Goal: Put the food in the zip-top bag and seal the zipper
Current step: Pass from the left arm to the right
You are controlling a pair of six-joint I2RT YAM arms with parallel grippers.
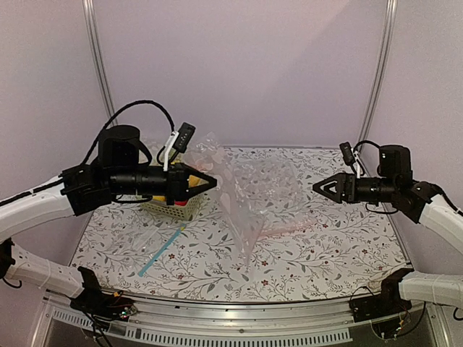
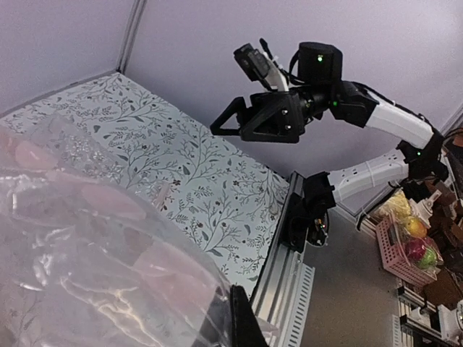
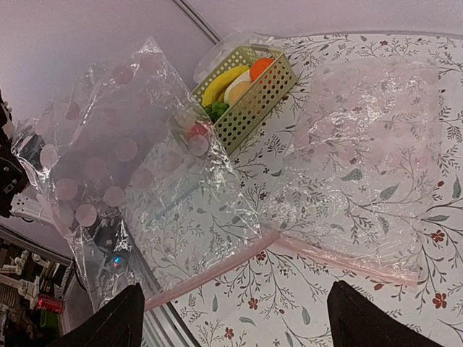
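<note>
The zip-top bag (image 1: 255, 194) is a large crinkly clear bag, hanging lifted by one edge, beside a separate clear bag lying flat on the table. My left gripper (image 1: 209, 181) is shut on that lifted edge; in the left wrist view the bag (image 2: 87, 267) fills the lower left against one dark finger (image 2: 246, 327). The pink zipper (image 3: 340, 256) runs along the bag's mouth. The food sits in the pale green basket (image 3: 262, 101): a banana (image 3: 223, 79), an orange (image 3: 260, 66), greens (image 3: 215, 110). My right gripper (image 1: 319, 186) is open and empty, above the zipper (image 3: 237, 285).
The basket (image 1: 177, 210) stands at the left under my left arm. A flat clear bag with a blue strip (image 1: 163, 249) lies in front of it. The table's metal front rail (image 1: 239, 311) runs along the near edge. Purple walls enclose the back and sides.
</note>
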